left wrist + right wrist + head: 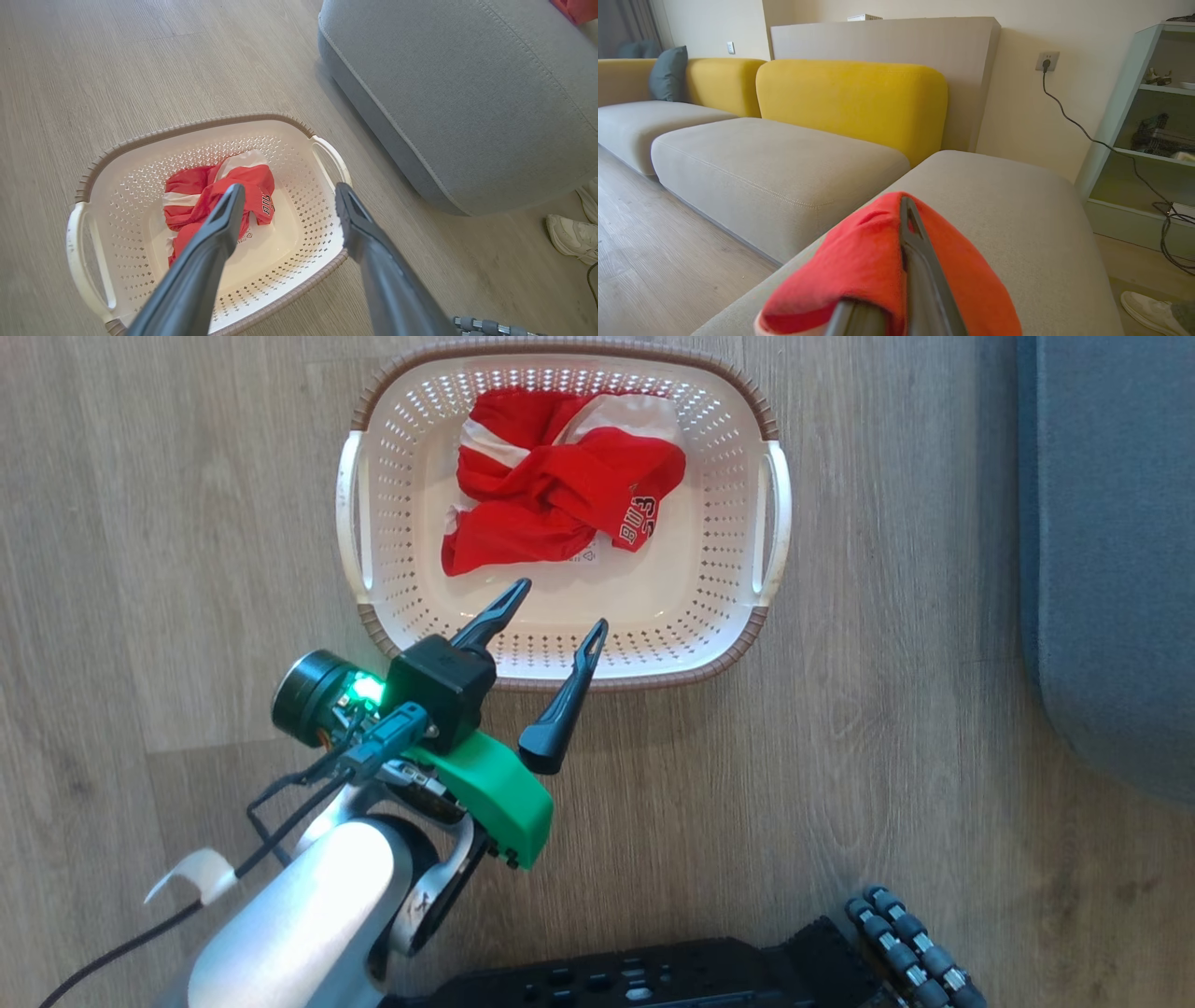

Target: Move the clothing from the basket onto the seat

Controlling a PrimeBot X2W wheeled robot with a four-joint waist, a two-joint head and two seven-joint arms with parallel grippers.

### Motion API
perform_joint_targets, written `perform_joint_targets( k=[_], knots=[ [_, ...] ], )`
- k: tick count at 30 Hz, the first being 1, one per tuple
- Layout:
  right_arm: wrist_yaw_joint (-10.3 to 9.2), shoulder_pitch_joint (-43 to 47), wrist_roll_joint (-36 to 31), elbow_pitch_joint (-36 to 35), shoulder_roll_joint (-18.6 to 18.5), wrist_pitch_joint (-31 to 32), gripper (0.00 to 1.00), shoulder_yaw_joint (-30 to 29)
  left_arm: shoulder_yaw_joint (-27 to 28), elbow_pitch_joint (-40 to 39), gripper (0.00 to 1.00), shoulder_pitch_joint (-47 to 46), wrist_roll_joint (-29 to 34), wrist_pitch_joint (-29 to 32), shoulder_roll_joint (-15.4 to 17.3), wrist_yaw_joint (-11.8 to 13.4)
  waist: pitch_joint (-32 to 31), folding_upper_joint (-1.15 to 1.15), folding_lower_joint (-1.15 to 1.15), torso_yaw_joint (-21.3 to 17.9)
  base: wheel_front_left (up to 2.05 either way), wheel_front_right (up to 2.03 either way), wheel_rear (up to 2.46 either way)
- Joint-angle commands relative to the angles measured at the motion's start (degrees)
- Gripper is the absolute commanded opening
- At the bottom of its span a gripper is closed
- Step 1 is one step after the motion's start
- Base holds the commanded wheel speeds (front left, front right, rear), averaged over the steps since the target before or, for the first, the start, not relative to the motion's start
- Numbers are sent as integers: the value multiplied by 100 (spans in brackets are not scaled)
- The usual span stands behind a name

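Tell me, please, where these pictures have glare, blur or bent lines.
Head view: strong glare on the pale forearm and a green lamp glow. Left wrist view: the left gripper looks soft near the lens, the clothing sharp. Right wrist view: the red cloth close to the lens is blurred; the shelf leans, bent by the wide lens.

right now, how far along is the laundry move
Nearly done: a red cloth is at the seat, but the right pincer is shut on it. In hand: the left pincer hangs open above the basket's near side. Left: the red and white clothing inside it, ungripped.
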Motion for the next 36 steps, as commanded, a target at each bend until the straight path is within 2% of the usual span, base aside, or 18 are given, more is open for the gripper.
perform_joint_targets(
  k=[1, 3, 4, 8, 9, 10, 13, 16, 17, 26, 31, 36],
  knots=[
    [40, -15, -139, -152, -121, 10, 0, -54, 181, -226, 100, 15, 8, -1, 67, 19, -8, 0, 0, 6, 0, 0, 0],
    [40, 115, -317, -26, -5, 85, 0, -149, 188, -221, 100, -2, -10, -14, 41, 31, -2, 0, 0, 17, 0, 0, 0],
    [40, 190, -393, 41, 55, 137, 5, -176, 193, -218, 100, -7, -20, -20, 36, 35, 3, 0, 0, 21, 0, 0, 0],
    [40, 417, -540, 181, 255, 96, 47, -200, 212, -209, 100, -3, -46, -40, 46, 52, 44, 0, 0, 40, 0, 0, 0],
    [40, 461, -562, 214, 292, 74, 81, -180, 213, -209, 100, -1, -51, -41, 49, 56, 54, 0, 0, 45, 0, 0, 0],
    [40, 503, -580, 266, 328, 79, 100, -144, 216, -208, 100, 2, -54, -41, 54, 61, 58, 0, 0, 49, 0, 0, 0],
    [40, 618, -604, 414, 386, 43, 100, 128, 229, -196, 100, 4, -67, -44, 62, 83, 53, 0, 0, 51, 0, 0, 0],
    [40, 766, -554, 678, 387, 115, 100, 657, 246, -171, 100, 1, -85, -53, 51, 112, 9, 0, 0, 18, 0, 0, 0],
    [40, 890, -422, 835, 370, 99, 100, 1070, 255, -140, 100, 2, -110, -73, 35, 121, -67, 0, 0, -23, 0, 0, 0],
    [40, 1596, 479, 1054, 99, -154, 100, 2270, 327, 63, 100, -96, -248, -172, -87, 130, -473, 0, 0, -174, 0, 0, 0],
    [40, 2396, 1220, 773, 12, -541, 100, 3087, 463, 356, 100, -79, -423, -374, -178, 141, -942, 0, 0, -243, 0, 0, 0],
    [40, 3286, 1933, -21, 77, -963, 100, 3900, 821, 679, 100, 60, -705, -677, -223, 264, -1421, 0, 0, -241, 0, 0, 0]
  ],
)
